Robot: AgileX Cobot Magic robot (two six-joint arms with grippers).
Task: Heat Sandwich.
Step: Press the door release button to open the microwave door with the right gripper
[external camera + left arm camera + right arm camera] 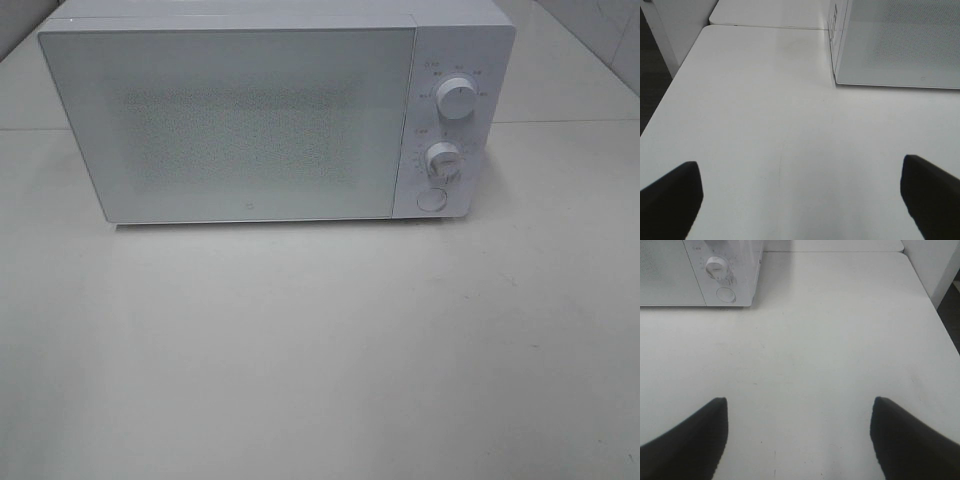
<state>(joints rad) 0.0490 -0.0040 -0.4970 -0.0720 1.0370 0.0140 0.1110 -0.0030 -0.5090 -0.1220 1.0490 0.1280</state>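
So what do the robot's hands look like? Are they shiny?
Not shiny. The left arm's black two-fingered tool and the right arm's black two-fingered tool each show only two plain, matte, dark fingers with blunt, rounded tips. No cables, stickers or markings show on them. Nothing more of the robot is in view.

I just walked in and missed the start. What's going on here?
Nothing is being handled at the moment. A white microwave stands on the table with its door shut. The left gripper and right gripper both hang open and empty over the table in front of it, one toward each end. No sandwich is in view, so the heating has not visibly begun.
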